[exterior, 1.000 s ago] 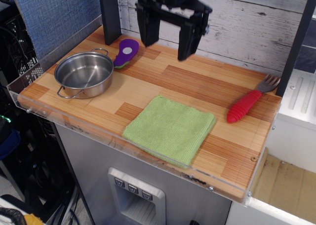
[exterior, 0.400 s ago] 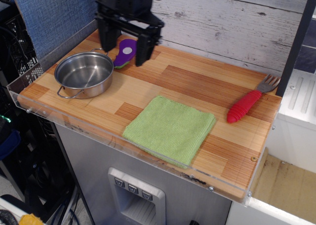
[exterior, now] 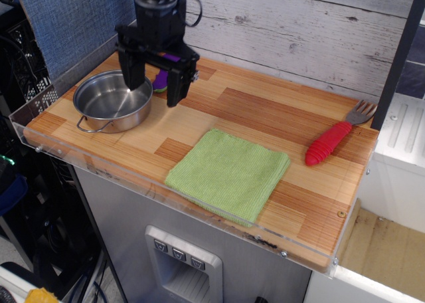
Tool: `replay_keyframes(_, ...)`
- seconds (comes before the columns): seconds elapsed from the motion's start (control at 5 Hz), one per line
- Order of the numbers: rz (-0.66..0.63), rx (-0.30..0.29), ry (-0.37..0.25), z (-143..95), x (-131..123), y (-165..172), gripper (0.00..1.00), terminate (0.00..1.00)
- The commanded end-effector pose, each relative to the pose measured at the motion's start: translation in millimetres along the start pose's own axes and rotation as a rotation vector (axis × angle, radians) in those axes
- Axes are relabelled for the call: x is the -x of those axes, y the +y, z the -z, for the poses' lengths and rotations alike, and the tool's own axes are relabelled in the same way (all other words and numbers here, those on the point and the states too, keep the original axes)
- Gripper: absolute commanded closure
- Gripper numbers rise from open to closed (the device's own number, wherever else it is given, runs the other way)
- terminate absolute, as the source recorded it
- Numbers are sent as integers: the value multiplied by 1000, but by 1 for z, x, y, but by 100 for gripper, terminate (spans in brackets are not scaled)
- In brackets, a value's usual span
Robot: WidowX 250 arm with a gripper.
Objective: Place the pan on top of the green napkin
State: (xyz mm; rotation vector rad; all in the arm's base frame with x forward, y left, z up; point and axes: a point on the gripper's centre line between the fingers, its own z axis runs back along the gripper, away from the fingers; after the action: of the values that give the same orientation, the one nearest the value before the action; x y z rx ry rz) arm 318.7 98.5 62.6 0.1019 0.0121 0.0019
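One pan (exterior: 112, 100) was seen at the counter's (exterior: 279, 120) left end, well apart from the green napkin (exterior: 229, 174) near the front edge. The claw (exterior: 153, 80), fingers spread, was poised over the pan's right rim. That rim should be straddled squarely before closing. No writing was legible.

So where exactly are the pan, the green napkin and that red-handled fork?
pan (exterior: 109, 98), camera view, on the bare steel bowl floor.
green napkin (exterior: 229, 173), camera view, on the cloth's middle.
red-handled fork (exterior: 327, 143), camera view, on the ribbed red handle.
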Motion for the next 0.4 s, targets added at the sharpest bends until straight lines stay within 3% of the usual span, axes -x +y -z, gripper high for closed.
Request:
replay_keyframes(0.0, -28, 16, -40, 4, -8, 25, 0, 0)
replay_keyframes(0.2, -36, 17, -28, 9, -8, 28, 0, 0)
